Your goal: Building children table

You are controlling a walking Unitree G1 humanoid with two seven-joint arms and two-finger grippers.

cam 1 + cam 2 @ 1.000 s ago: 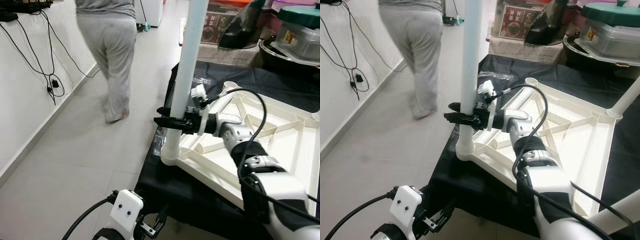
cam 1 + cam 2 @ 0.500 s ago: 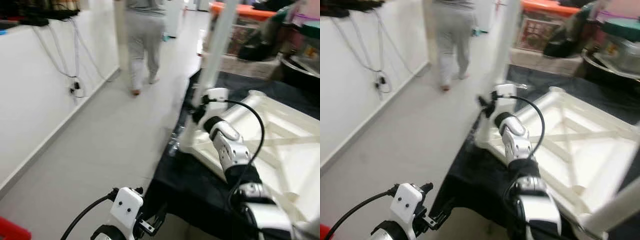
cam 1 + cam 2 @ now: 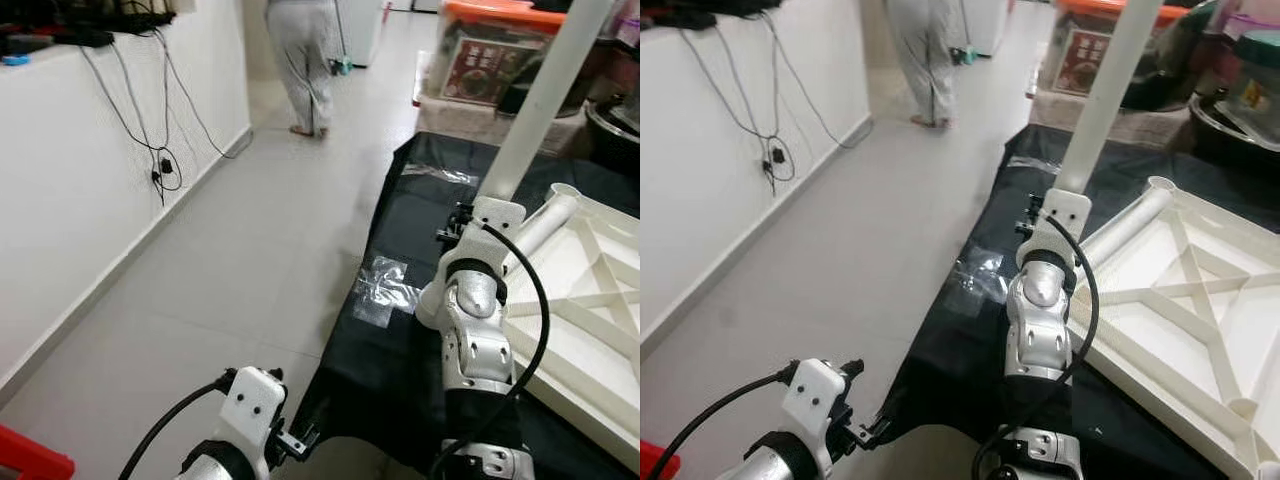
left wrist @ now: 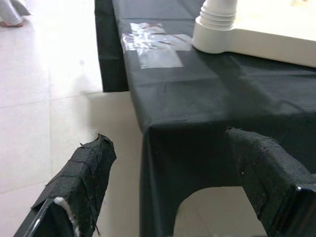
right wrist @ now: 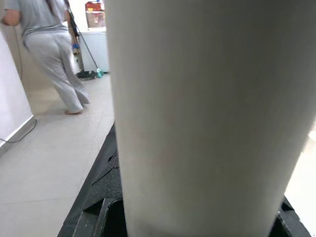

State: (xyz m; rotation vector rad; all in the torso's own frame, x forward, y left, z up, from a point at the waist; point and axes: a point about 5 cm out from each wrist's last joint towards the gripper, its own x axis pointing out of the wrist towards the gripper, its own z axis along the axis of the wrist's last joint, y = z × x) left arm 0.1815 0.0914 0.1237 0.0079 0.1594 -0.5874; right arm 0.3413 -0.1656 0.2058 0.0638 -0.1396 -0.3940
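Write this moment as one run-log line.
right gripper: shut on leg | leg: tilted, in tabletop corner | left gripper: open, idle | person: far

No text, number or brand can be read anywhere. The dark red box [image 3: 487,70] under the orange lid [image 3: 513,13] bears a printed label, but its marks are too small and blurred to make out. The container [image 3: 1257,95] at the far right has a label that is just as unreadable.
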